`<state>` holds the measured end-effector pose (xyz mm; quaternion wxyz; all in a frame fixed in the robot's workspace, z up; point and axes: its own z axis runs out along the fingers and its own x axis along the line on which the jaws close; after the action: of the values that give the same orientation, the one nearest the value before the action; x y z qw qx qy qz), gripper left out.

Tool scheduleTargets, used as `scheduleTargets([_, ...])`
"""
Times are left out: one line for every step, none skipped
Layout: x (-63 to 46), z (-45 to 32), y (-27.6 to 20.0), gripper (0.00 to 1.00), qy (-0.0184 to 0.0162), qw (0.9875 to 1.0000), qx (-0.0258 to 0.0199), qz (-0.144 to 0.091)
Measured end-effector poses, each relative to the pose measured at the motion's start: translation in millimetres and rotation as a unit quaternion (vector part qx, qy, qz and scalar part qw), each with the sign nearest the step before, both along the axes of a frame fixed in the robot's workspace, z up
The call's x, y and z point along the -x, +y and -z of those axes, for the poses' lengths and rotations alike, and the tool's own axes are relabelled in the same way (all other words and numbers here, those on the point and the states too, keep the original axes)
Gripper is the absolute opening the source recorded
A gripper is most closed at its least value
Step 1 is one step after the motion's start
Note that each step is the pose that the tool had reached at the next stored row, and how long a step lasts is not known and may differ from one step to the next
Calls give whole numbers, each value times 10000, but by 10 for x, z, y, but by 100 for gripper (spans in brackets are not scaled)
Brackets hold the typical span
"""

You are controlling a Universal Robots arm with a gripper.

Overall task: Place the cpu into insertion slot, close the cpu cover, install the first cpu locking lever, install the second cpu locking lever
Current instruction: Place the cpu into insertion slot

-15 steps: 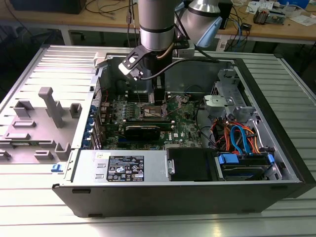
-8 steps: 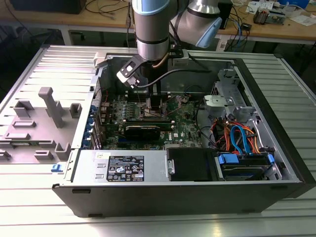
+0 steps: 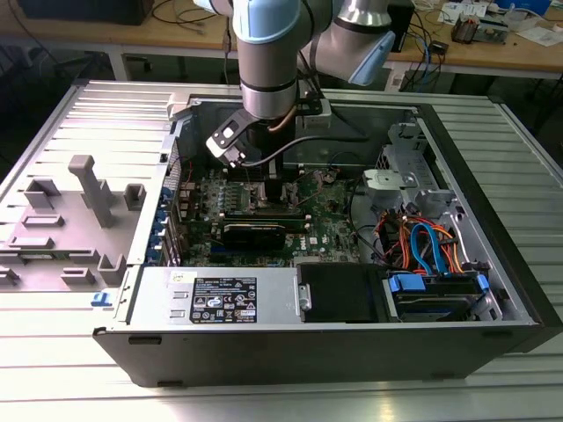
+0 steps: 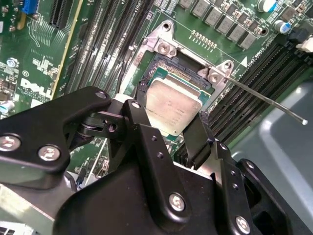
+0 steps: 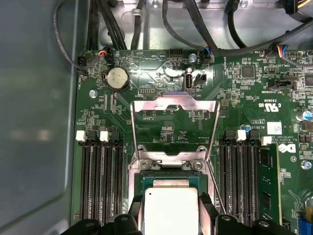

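The cpu [image 4: 173, 108], in claw [image 4: 167, 113], sits at insertion slot [image 4: 178, 66], cover [image 5: 146, 103] open.

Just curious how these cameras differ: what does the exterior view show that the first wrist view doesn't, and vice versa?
Exterior view: the whole open computer case, the robot arm and the power supply. First wrist view: the claw gripping the cpu over the insertion slot, the opened cpu cover, a coin battery. Both: the green motherboard.

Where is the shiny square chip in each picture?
Exterior view: hidden beneath the grey-blue robot arm.
Second wrist view: the silver-grey square metal chip sits beside the thin wire lever.
First wrist view: chip beside that lever.
Shared landmark: the lever.
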<state>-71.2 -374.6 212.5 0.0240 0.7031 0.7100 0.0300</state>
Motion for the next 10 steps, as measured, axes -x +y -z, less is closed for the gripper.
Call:
scheduleTargets([1, 7, -6, 54, 0, 10000, 1, 1])
scheduleTargets([2, 11, -7, 54, 0, 10000, 0, 1])
scheduleTargets([1, 20, -9, 54, 0, 10000, 0, 1])
scheduleTargets([1, 30, -9, 54, -1, 10000, 3, 1])
scheduleTargets([1, 39, -10, 54, 0, 10000, 8, 1])
scheduleTargets([1, 55, -10, 54, 0, 10000, 8, 4])
scheduleTargets([2, 65, -9, 54, 0, 10000, 9, 7])
scheduleTargets([2, 73, -10, 54, 0, 10000, 9, 10])
scheduleTargets([3, 86, -10, 54, 0, 10000, 10, 12])
scheduleTargets([4, 98, -9, 54, 0, 10000, 11, 13])
